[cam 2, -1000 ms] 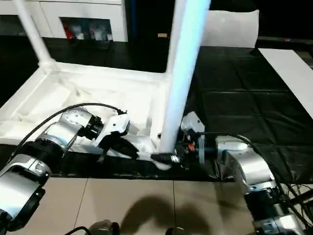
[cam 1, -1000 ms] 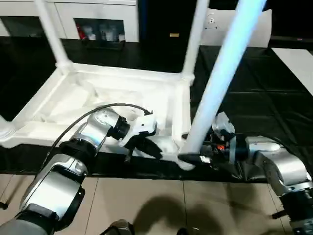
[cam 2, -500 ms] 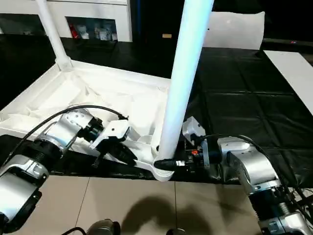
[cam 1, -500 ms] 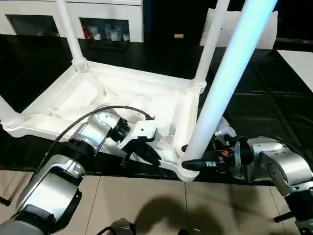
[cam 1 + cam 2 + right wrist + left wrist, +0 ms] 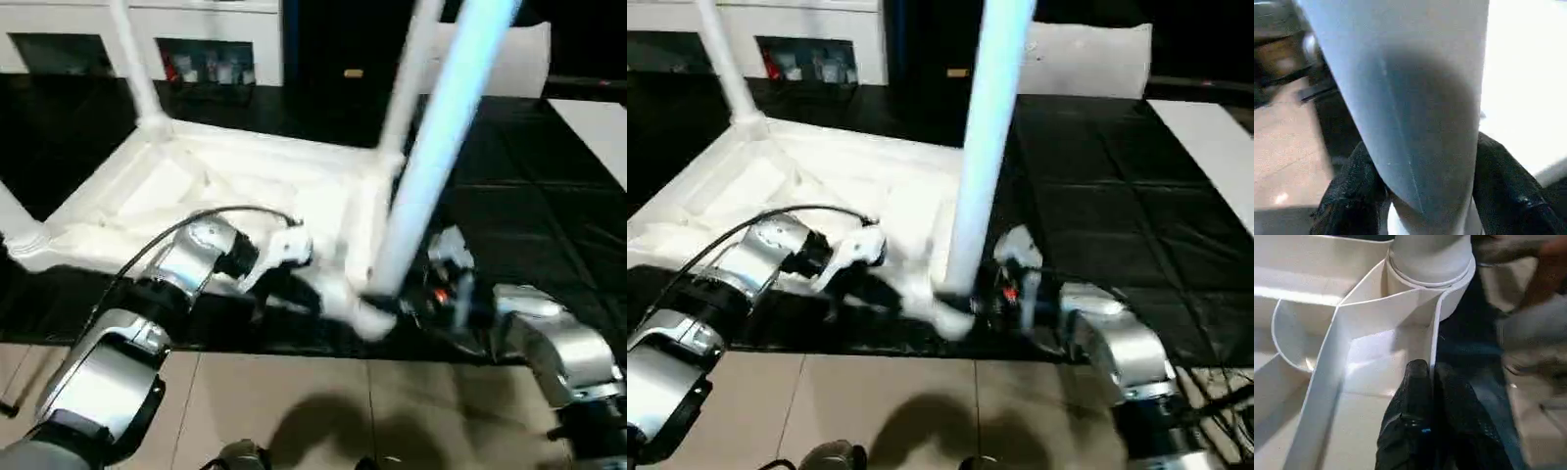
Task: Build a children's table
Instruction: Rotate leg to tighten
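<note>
The tabletop (image 5: 235, 196) lies upside down on the black-covered worktop (image 5: 529, 206), ribbed underside up, its near rim at the worktop's front edge. Four legs show in the left eye view. The near-right leg (image 5: 431, 147) stands in its corner socket (image 5: 364, 315) and leans toward one o'clock, its top cut off by the picture's edge. The far-right leg (image 5: 404, 83) and far-left leg (image 5: 132, 64) rise from the back corners, also cut off above. Of the fourth leg (image 5: 15, 220), at nine o'clock, just a stub by the picture's edge can be seen. Motion blur softens the near corner.

The left tool (image 5: 1430, 377) is closed, its two black fingers pinching the thin rim wall of the tabletop just beside the near-right socket. The right tool (image 5: 1420, 196) grips the near-right leg low down, one finger (image 5: 1352, 191) on each side of the tube.

At eleven o'clock, behind the worktop, stand white cabinets (image 5: 206, 39) with small things inside too blurred to name.
</note>
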